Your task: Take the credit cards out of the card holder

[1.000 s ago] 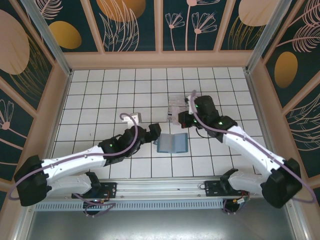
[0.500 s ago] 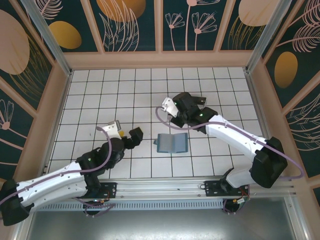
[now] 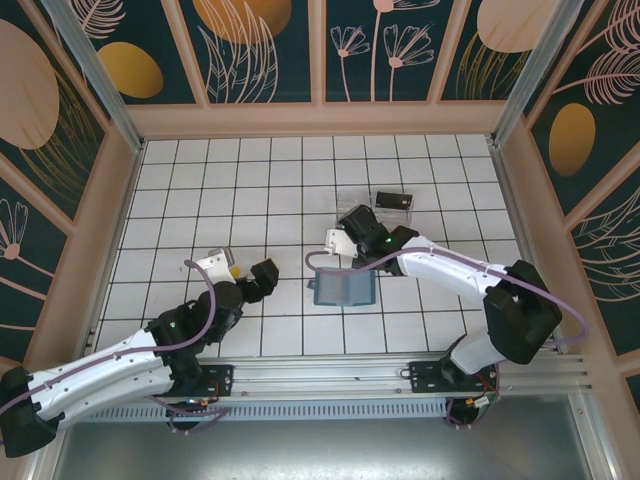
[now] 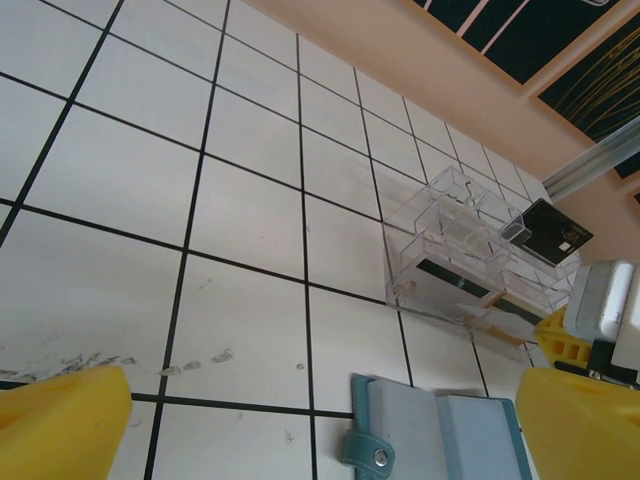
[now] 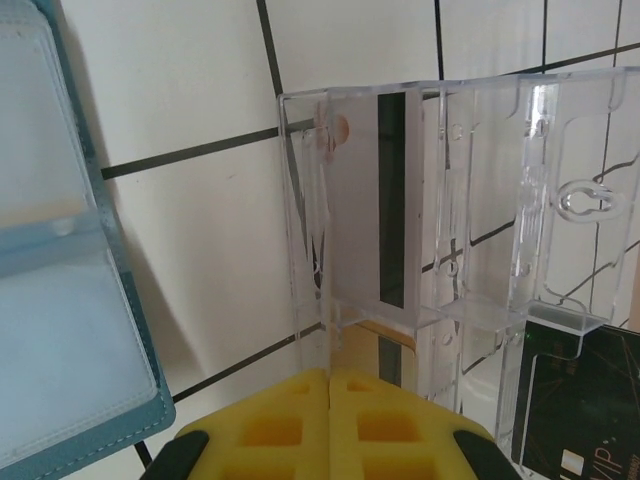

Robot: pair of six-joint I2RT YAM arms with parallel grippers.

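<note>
The teal card holder (image 3: 343,286) lies open on the tiled floor, its clear sleeves (image 5: 60,300) pale; I cannot tell whether cards sit in them. Its snap tab (image 4: 372,455) points toward my left gripper (image 3: 252,274), which is open, well to the holder's left, with nothing between the yellow fingers (image 4: 60,425). My right gripper (image 3: 358,224) is shut, pads (image 5: 290,420) pressed together with nothing visible between them, just in front of the clear plastic box (image 5: 430,220). A white card with a black stripe (image 5: 360,200) stands inside that box.
The clear box (image 3: 360,205) lies just beyond the holder, with a black card (image 3: 393,201) at its right side. A tan card edge (image 5: 400,345) shows at the box's near end. Wooden walls (image 3: 110,230) ring the tiled floor.
My left arm has drawn back toward the lower left, away from the holder. My right gripper has come down and turned nearly in place, staying shut.
</note>
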